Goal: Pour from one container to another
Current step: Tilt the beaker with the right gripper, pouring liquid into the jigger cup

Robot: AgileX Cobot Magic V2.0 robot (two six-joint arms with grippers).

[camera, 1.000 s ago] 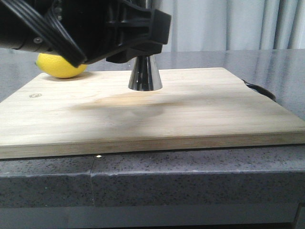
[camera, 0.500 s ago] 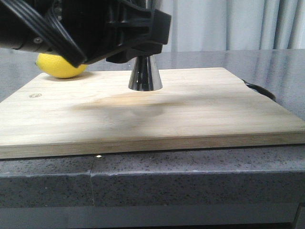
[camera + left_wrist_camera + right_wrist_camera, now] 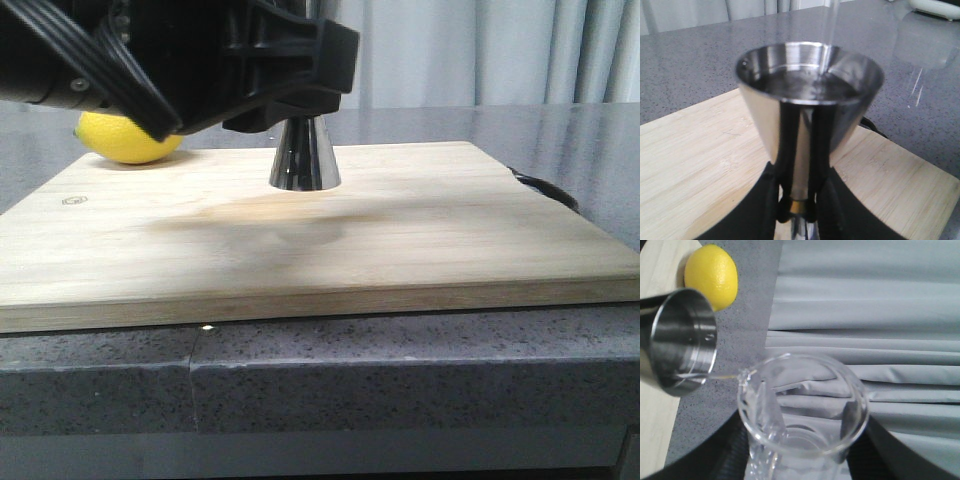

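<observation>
The glass beaker (image 3: 802,412) is tipped on its side in the right gripper (image 3: 800,460), whose dark fingers (image 3: 735,452) press on both sides of the glass. Its pouring lip (image 3: 743,376) points toward 9 o'clock in the right wrist view, and a thin clear stream (image 3: 722,376) runs from the lip into the open top of the steel jigger (image 3: 682,342). The jigger is held upright above the wooden board (image 3: 400,230), a little back from the middle. In the left wrist view clear liquid lies in the jigger's top cup (image 3: 807,87), and the stream (image 3: 830,30) comes down at about 1 o'clock on the rim. The left gripper (image 3: 799,207) is clamped on the jigger's narrow brass waist, one black finger (image 3: 786,160) on each side. A yellow lemon (image 3: 125,138) lies at the far left corner of the board, at about 10 o'clock from the jigger. The board rests on a dark speckled counter (image 3: 400,370), with grey curtains (image 3: 500,50) behind.
</observation>
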